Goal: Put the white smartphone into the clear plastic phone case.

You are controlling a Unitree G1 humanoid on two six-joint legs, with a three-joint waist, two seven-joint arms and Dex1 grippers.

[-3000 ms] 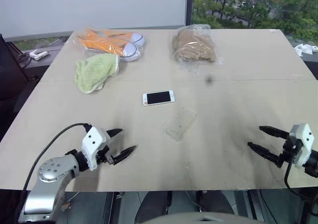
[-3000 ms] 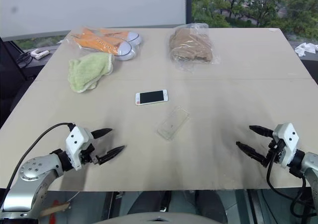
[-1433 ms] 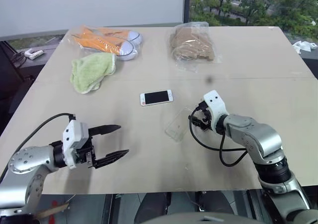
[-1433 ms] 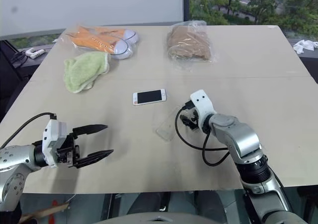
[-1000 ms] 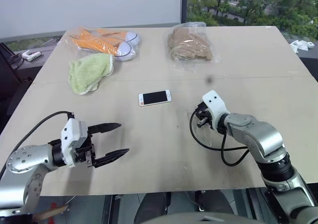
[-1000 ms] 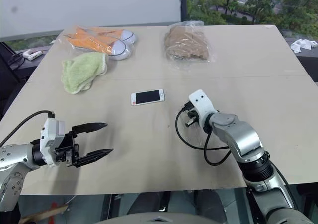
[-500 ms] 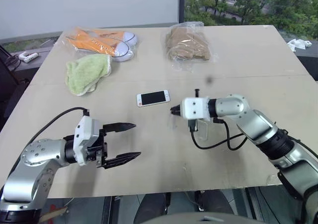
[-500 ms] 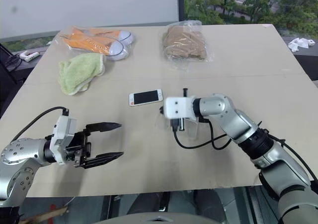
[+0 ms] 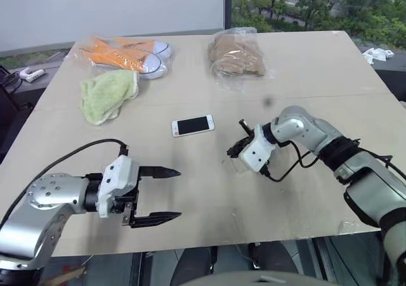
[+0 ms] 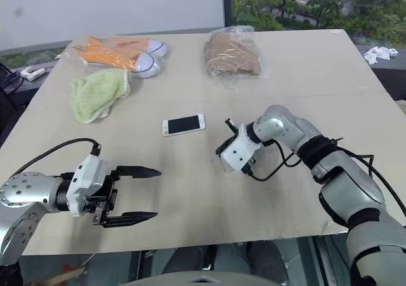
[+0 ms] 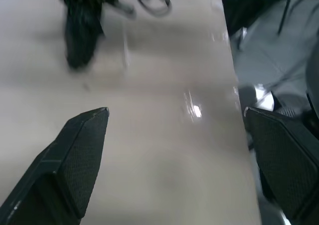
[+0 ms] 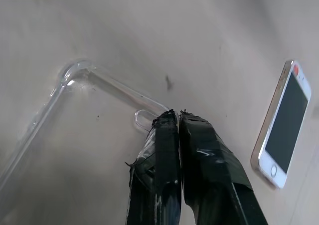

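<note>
Right gripper [image 12: 174,117] pinches the thin clear plastic phone case [image 12: 75,110] by its rim; white black-screened smartphone [image 9: 193,125] lies flat at its ten o'clock. Lift level, don't twist. Left gripper [image 9: 166,195] gapes wide, empty.

Table [image 9: 190,191]: matt pale board, smooth, faint dark specks.
White smartphone [image 9: 193,125]: glossy black glass screen, smooth white bezel.
Clear plastic phone case [image 12: 75,105]: thin transparent plastic, glossy rim.
Right gripper [image 12: 175,116]: jaws wrapped in matt black tape, wrinkled.
Left gripper [image 9: 170,195]: matt black textured plastic jaws.
Towel [image 9: 108,94]: green fuzzy cloth.
Bags [image 9: 236,52]: crinkly clear film, glossy.
</note>
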